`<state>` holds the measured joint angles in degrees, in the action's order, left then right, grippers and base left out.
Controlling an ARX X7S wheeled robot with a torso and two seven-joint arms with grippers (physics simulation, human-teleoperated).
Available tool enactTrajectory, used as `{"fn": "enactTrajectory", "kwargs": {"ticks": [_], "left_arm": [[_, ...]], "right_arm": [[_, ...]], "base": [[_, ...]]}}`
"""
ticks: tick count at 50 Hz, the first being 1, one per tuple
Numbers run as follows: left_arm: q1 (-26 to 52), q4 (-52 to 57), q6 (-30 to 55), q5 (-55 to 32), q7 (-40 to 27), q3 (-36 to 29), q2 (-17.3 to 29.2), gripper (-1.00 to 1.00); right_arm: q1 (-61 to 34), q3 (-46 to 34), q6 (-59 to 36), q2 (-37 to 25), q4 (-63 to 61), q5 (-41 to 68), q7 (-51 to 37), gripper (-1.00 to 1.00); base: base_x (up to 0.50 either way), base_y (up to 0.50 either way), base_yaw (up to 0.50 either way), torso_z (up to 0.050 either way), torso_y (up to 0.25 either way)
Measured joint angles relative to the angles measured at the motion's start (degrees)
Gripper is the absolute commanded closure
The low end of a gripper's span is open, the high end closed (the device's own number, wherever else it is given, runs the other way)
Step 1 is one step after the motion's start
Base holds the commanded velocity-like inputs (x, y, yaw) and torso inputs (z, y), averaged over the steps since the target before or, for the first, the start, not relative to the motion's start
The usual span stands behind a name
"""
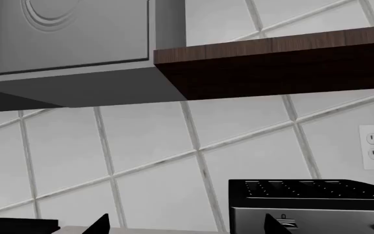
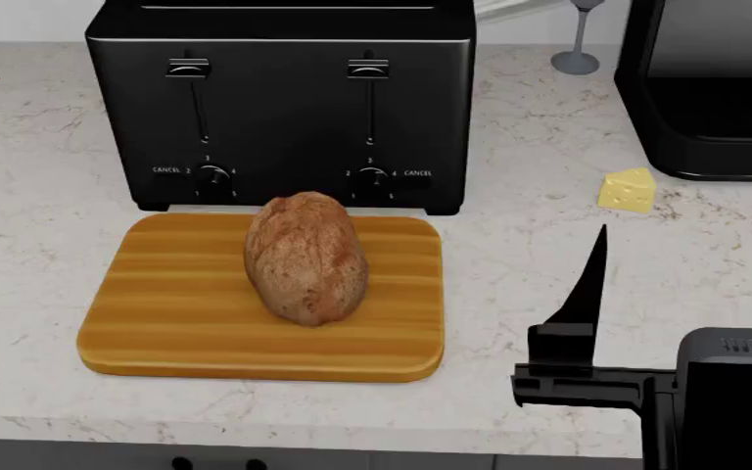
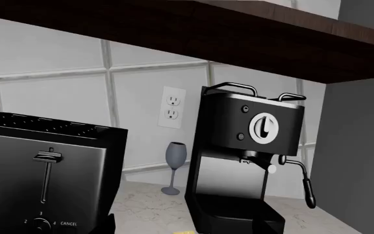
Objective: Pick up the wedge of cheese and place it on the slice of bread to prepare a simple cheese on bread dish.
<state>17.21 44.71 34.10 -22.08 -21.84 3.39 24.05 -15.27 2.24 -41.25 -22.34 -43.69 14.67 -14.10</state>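
Note:
The wedge of cheese (image 2: 629,189) is small and pale yellow, and lies on the counter right of the toaster and in front of the coffee machine. A sliver of it shows at the edge of the right wrist view (image 3: 185,232). The slice of bread (image 2: 305,257), an oval brown loaf, lies on the orange cutting board (image 2: 167,323). My right gripper (image 2: 687,279) is open and empty, nearer me than the cheese, with its fingers pointing toward it. My left gripper (image 1: 187,226) is open and empty, facing the tiled wall beside the toaster. Only a small black tip of it shows at the left edge of the head view.
A black toaster (image 2: 285,98) stands behind the board and also shows in the left wrist view (image 1: 310,204). A black coffee machine (image 2: 709,88) and a grey wine glass (image 2: 578,44) stand at the back right. A dark shelf (image 1: 278,63) and a cabinet hang above.

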Motion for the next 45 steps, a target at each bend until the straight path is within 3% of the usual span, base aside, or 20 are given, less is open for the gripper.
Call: {"fn": "enactTrajectory", "kwargs": {"ticks": [45], "left_arm": [[0.2, -0.5, -0.7, -0.9, -0.6, -0.5, 0.0, -1.0]], "right_arm": [[0.9, 0.0, 1.0, -0.7, 0.7, 0.5, -0.4, -1.0]], "base": [[0.25, 0.0, 0.0, 0.0, 0.0]]}}
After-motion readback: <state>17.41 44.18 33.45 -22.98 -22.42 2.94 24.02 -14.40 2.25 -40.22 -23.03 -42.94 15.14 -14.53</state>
